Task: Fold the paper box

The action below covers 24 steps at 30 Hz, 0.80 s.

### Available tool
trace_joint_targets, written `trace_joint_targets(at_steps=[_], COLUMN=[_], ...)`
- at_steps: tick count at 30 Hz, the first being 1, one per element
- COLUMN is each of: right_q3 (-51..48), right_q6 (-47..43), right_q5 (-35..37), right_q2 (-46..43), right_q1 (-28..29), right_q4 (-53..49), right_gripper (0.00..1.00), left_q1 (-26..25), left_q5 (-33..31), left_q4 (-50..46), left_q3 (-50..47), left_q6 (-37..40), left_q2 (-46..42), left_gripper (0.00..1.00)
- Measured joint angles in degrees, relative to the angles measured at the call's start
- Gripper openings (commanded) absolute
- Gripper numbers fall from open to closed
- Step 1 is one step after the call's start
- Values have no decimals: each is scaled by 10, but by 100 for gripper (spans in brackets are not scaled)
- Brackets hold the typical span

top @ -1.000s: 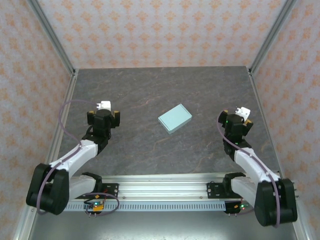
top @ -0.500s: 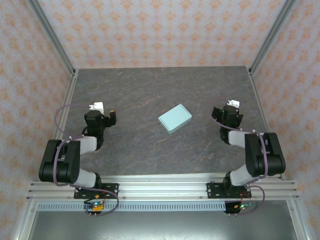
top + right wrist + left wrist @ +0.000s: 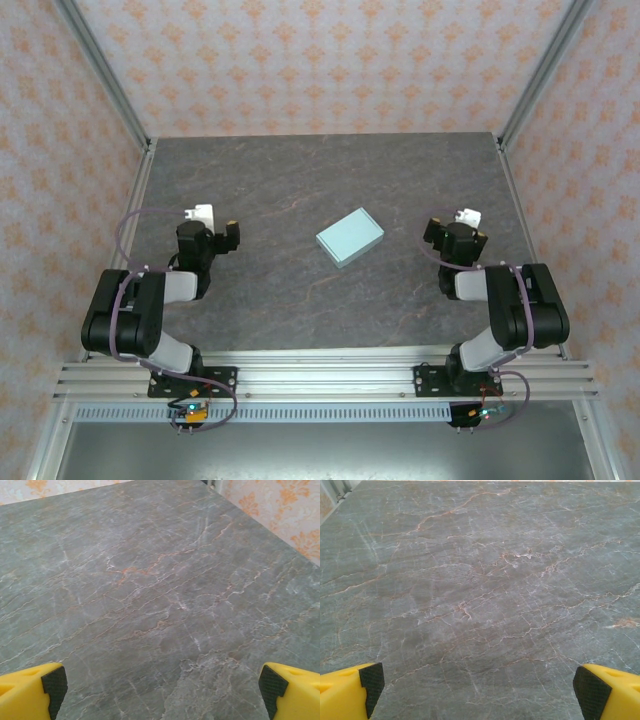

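Two arms sat folded low at the near side of the table (image 3: 300, 300), and around them stood peach patterned wallpaper walls (image 3: 300, 70), slanted aluminium corner posts (image 3: 100, 70) and a slotted metal rail (image 3: 320, 375) carrying both bases. Loops of purple cable (image 3: 125, 235) hung off the arms. Between the paper box (image 3: 350, 237) and either claw lay just a stretch of dark tabletop.

From above, the box sat near the middle of the table, roughly level with both wrists and between them, well apart from each and somewhat nearer the right one. It lay flat, turned at an angle to the table edges.

The left gripper (image 3: 480, 692) had its jaws spread wide with only stone between them, gripping nothing. Same story for the right gripper (image 3: 162, 690) – spread wide and empty-handed, hovering over table near the right wall.

Materials: the box looked like thin pale mint-blue card, a small flat rectangle with crisp edges. The tabletop was grey-brown marble-look with rusty and white veins. The fingers (image 3: 340, 690) were glossy yellow plastic tipped with black textured pads (image 3: 52, 687).
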Motion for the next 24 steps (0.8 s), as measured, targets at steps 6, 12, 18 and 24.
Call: trace_joint_targets(at_steps=[6,12,18,24], right_q3=[0,0,0,4], right_q6=[1,0,0,-3], right_q5=[14,18,18,-2], right_q2=[0,0,0,0], right_q1=[1,1,1,1], right_q4=[0,0,0,-2], right_gripper=[99,99,99,99], left_q1=[-9,-9,-9,-9], left_q5=[-13,-14,-16,-21], left_q4=[0,0,0,0], left_q3=[0,1,1,1], left_q6=[0,0,0,0], left_q2=[0,0,0,0], left_gripper=[100,100,100,100])
